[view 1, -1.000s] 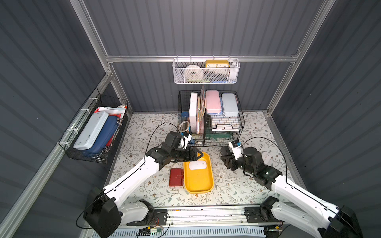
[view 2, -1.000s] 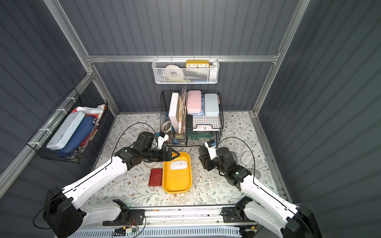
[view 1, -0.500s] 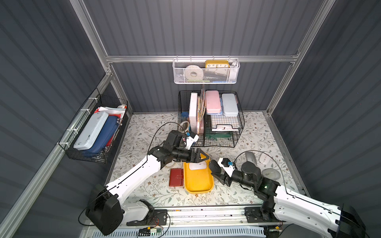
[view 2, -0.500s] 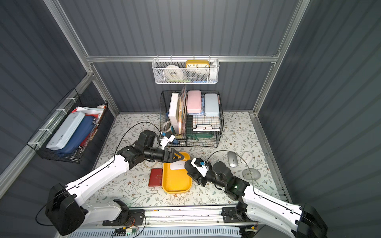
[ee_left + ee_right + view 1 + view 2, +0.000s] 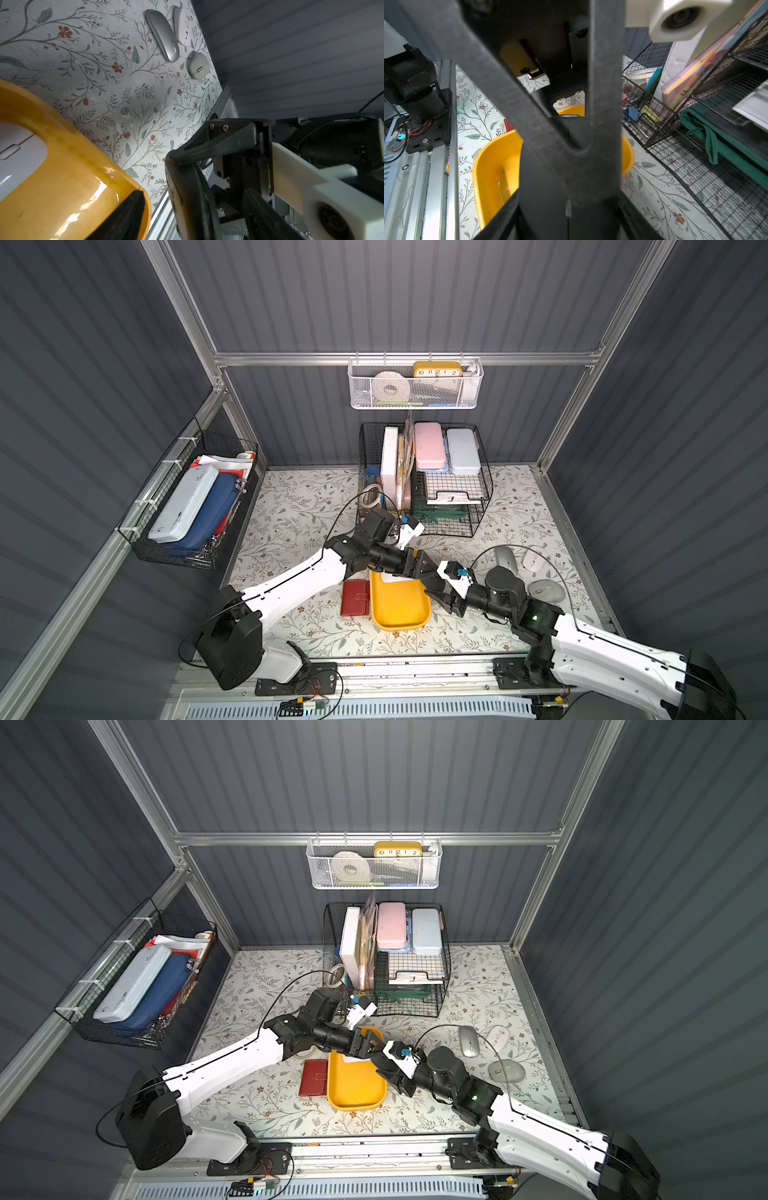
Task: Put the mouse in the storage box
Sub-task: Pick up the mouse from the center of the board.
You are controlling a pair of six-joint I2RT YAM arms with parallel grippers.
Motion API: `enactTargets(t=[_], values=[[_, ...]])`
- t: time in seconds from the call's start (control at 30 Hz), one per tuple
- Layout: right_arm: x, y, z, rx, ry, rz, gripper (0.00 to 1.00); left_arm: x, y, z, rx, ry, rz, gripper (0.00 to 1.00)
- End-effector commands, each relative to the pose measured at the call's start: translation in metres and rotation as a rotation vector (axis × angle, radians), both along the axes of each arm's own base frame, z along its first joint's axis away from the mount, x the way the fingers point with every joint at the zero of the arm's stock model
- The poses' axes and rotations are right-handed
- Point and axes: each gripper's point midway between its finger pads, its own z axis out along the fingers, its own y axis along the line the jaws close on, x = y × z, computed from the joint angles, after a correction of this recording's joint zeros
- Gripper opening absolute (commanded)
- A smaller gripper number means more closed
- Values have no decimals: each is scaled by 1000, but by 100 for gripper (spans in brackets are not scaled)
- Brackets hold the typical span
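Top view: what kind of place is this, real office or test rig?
Most likely a test cell dressed as a desk: grey panel walls on aluminium framing, a floral mat as tabletop, a black wire organizer of stationery cases, and a white mesh basket hung on the back rail.

- white mouse (image 5: 14,153) in the storage box (image 5: 68,166): cut off by the left edge of the left wrist view; in both top views mostly hidden under the left gripper (image 5: 419,568).
- storage box: far end covered by both arms in a top view (image 5: 353,1085).
- left gripper: fills the centre of the right wrist view, blurred.
- red wallet (image 5: 508,125): only a sliver shows in the right wrist view.
- white mesh basket (image 5: 415,400): holds a white roll of tape and a yellow clock.
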Motion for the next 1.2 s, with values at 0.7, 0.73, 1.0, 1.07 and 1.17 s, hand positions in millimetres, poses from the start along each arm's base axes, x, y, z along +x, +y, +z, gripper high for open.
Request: enactTargets(t=[0.7,0.73,1.0,1.07,1.17], values=[[5,3,6,12,-21,-14,50,-7,-15,-13,77,2,-49,47],[6,3,6,13,-20,-16,50,-7,-15,-13,75,3,-50,46],[8,3,5,5,-19,-26,50,-8,-14,-17,91,5,-45,38],[8,3,5,4,-19,-26,50,-8,-14,-18,92,5,-45,31],[8,3,4,1,-17,-27,51,-7,-14,-20,100,7,-41,21]])
